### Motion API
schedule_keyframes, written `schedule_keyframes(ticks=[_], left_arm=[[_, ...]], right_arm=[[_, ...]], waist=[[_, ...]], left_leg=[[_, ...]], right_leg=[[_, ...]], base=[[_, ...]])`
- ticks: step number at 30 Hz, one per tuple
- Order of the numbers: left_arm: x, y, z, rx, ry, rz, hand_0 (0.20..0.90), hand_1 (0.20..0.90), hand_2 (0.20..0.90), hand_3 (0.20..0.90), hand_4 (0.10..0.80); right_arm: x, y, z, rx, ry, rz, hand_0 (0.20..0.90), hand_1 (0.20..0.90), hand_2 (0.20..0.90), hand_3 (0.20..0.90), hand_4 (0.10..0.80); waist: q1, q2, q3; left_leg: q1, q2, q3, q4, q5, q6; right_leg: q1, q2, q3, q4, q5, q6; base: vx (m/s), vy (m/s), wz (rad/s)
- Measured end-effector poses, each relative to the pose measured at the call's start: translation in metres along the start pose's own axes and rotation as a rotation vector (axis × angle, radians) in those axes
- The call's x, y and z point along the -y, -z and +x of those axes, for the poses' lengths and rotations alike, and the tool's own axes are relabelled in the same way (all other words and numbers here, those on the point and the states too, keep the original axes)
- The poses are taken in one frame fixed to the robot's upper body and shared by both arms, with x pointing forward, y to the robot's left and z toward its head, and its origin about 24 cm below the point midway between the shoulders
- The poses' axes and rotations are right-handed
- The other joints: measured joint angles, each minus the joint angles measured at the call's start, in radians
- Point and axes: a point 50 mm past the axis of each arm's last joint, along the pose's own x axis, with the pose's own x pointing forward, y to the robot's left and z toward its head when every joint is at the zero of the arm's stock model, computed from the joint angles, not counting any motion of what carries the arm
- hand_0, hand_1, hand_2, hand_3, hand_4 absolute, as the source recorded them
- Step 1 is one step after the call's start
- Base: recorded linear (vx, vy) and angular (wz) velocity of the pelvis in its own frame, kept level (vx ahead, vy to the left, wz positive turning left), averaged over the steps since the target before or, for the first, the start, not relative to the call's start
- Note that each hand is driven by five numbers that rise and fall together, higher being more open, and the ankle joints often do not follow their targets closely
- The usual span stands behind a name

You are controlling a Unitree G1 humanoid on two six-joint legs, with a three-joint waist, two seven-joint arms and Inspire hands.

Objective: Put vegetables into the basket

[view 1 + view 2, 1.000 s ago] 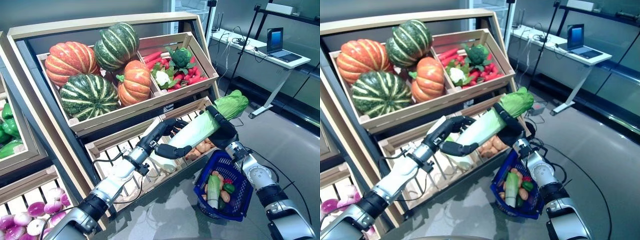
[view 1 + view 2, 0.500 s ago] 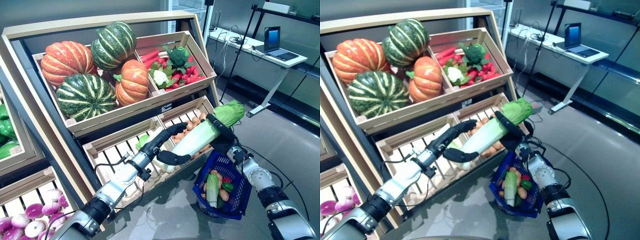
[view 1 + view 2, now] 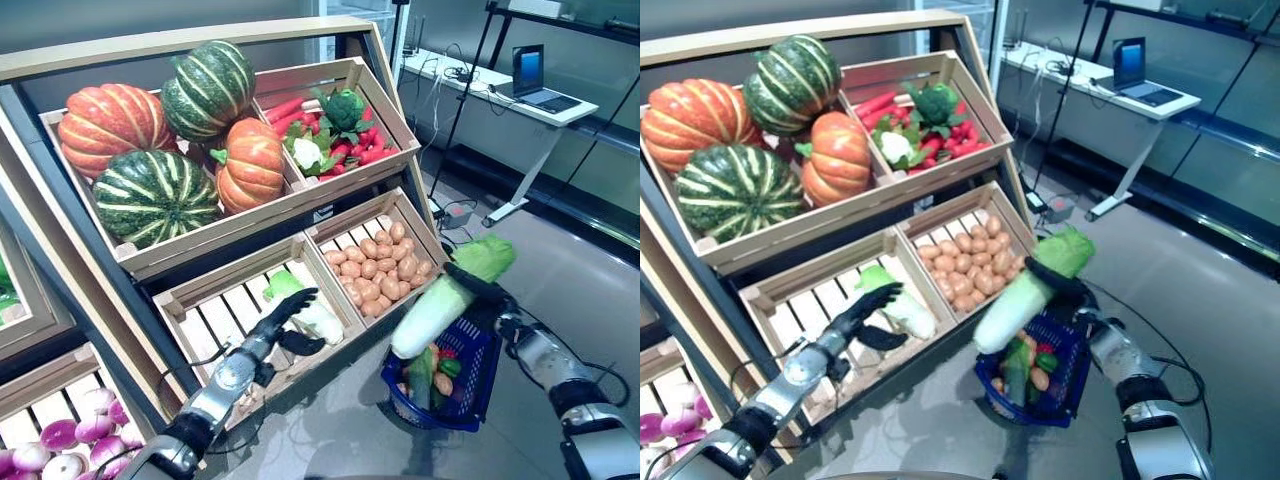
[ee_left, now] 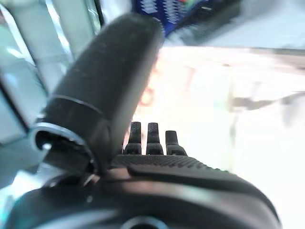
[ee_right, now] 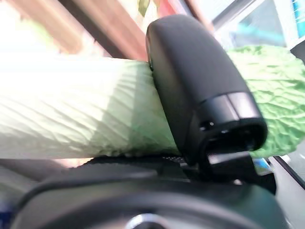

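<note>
From the left eye view we see the right robot hand (image 3: 478, 292) wrapped around a long napa cabbage (image 3: 447, 296), gripping it near the leafy green end, with the pale stalk end angled down over the blue basket (image 3: 478, 385). The basket hangs just under that hand and already carries several vegetables. On the shelf side of the basket, the left robot hand (image 3: 283, 321) sits with fingers spread and relaxed, holding nothing, by a second cabbage (image 3: 307, 309) in the slatted crate (image 3: 215, 310).

The right eye view shows the same: the cabbage's white tip sits at the basket's rim, not yet inside.

In the left wrist view we see only straight fingers and an upright thumb, nothing held.

The right wrist view shows the thumb pressed across crinkled leaf. We judge the cabbage light but long (so tip-heavy), its leaves soft and easily bruised; a hold nearer the firm middle would steady it.
</note>
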Motion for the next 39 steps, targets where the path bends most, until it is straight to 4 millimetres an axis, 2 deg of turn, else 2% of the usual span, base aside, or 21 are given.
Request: schedule_keyframes(ticks=[5,8,11,12,14,16,18,21,23,29,35,36,39], left_arm=[[0.001,0.012,-0.003,-0.055,-0.044,-0.183,0.900,0.900,0.900,0.900,0.800],[0.003,0.011,-0.002,-0.053,-0.043,-0.189,0.900,0.900,0.900,0.900,0.800],[0.000,0.000,0.002,-0.015,-0.054,-0.211,0.900,0.900,0.900,0.900,0.800],[-0.002,-0.006,0.006,0.004,-0.058,-0.205,0.900,0.900,0.900,0.900,0.800],[-0.009,-0.034,0.019,0.092,-0.073,-0.202,0.900,0.900,0.900,0.900,0.800],[-0.015,-0.054,0.025,0.157,-0.096,-0.193,0.900,0.900,0.900,0.900,0.800],[-0.026,-0.090,0.030,0.291,-0.143,-0.177,0.900,0.900,0.900,0.900,0.800],[-0.033,-0.124,0.031,0.419,-0.180,-0.173,0.900,0.900,0.900,0.900,0.800],[-0.038,-0.146,0.030,0.509,-0.218,-0.177,0.900,0.900,0.900,0.900,0.800],[-0.045,-0.164,0.021,0.630,-0.283,-0.194,0.900,0.900,0.900,0.900,0.800],[-0.049,-0.172,0.015,0.686,-0.311,-0.191,0.900,0.900,0.900,0.900,0.800],[-0.049,-0.176,0.013,0.713,-0.312,-0.195,0.900,0.900,0.900,0.900,0.800],[-0.049,-0.179,0.011,0.732,-0.308,-0.194,0.900,0.900,0.900,0.900,0.800]], right_arm=[[0.027,-0.012,-0.010,0.108,0.226,-0.034,0.300,0.300,0.300,0.300,0.400],[0.032,-0.019,-0.013,0.166,0.306,-0.078,0.300,0.300,0.300,0.300,0.400],[0.031,-0.033,-0.013,0.242,0.373,-0.165,0.300,0.300,0.300,0.300,0.400],[0.029,-0.039,-0.011,0.261,0.376,-0.176,0.300,0.300,0.300,0.300,0.400],[0.019,-0.065,-0.006,0.318,0.381,-0.202,0.300,0.300,0.300,0.300,0.400],[0.008,-0.078,-0.001,0.357,0.364,-0.217,0.300,0.300,0.300,0.300,0.400],[-0.015,-0.104,0.006,0.430,0.319,-0.286,0.300,0.300,0.300,0.300,0.400],[-0.028,-0.121,0.008,0.470,0.306,-0.312,0.300,0.300,0.300,0.300,0.400],[-0.038,-0.130,0.011,0.486,0.312,-0.359,0.300,0.300,0.300,0.300,0.400],[-0.051,-0.142,0.012,0.514,0.303,-0.403,0.300,0.300,0.300,0.300,0.400],[-0.053,-0.147,0.013,0.516,0.316,-0.417,0.300,0.300,0.300,0.300,0.400],[-0.052,-0.149,0.012,0.517,0.324,-0.422,0.900,0.900,0.900,0.900,0.800],[-0.050,-0.150,0.011,0.512,0.333,-0.421,0.900,0.900,0.900,0.900,0.800]], waist=[[0.000,0.004,0.014],[0.002,0.013,0.032],[0.004,0.026,0.088],[0.003,0.027,0.109],[0.003,0.043,0.200],[0.004,0.054,0.260],[0.015,0.074,0.354],[0.032,0.083,0.401],[0.041,0.089,0.429],[0.043,0.092,0.447],[0.043,0.092,0.449],[0.043,0.091,0.450],[0.042,0.091,0.450]], left_leg=[[0.001,0.000,0.005,0.000,0.000,0.000],[-0.011,0.000,0.007,0.000,0.001,-0.001],[-0.095,0.000,0.001,0.045,0.005,0.000],[-0.124,0.000,-0.006,0.072,-0.001,0.002],[-0.204,0.000,-0.026,0.134,-0.007,0.007],[-0.257,0.001,-0.032,0.196,-0.014,0.010],[-0.362,0.013,-0.058,0.352,-0.078,0.016],[-0.484,0.011,-0.079,0.498,-0.128,0.029],[-0.587,0.003,-0.096,0.622,-0.171,0.037],[-0.783,-0.007,-0.128,0.920,-0.287,0.064],[-0.913,-0.010,-0.162,1.112,-0.357,0.056],[-0.942,-0.007,-0.169,1.148,-0.371,0.048],[-0.980,-0.004,-0.187,1.192,-0.382,0.042]], right_leg=[[-0.002,0.000,0.005,0.000,0.003,0.000],[-0.016,0.000,0.009,0.000,0.006,-0.001],[-0.088,-0.002,0.011,0.015,0.027,-0.008],[-0.111,-0.005,0.011,0.029,0.026,-0.009],[-0.178,-0.014,0.010,0.077,0.029,-0.014],[-0.224,-0.021,0.008,0.129,0.023,-0.019],[-0.324,-0.033,0.006,0.268,-0.019,-0.029],[-0.452,-0.065,0.002,0.436,-0.083,-0.042],[-0.556,-0.094,0.011,0.572,-0.126,-0.041],[-0.752,-0.171,0.040,0.880,-0.243,-0.034],[-0.882,-0.199,0.068,1.091,-0.334,-0.040],[-0.908,-0.201,0.067,1.130,-0.350,-0.045],[-0.944,-0.201,0.067,1.186,-0.377,-0.054]], base=[[0.015,-0.039,-0.04],[-0.096,-0.058,-0.04],[-0.307,-0.042,-0.03],[-0.245,-0.014,0.03],[-0.251,-0.016,0.11],[-0.215,-0.011,0.06],[-0.211,-0.014,-0.07],[-0.149,0.001,0.07],[-0.144,0.010,0.16],[-0.073,-0.019,0.09],[-0.006,-0.021,0.11],[-0.035,-0.036,0.09],[-0.038,-0.037,0.06]])
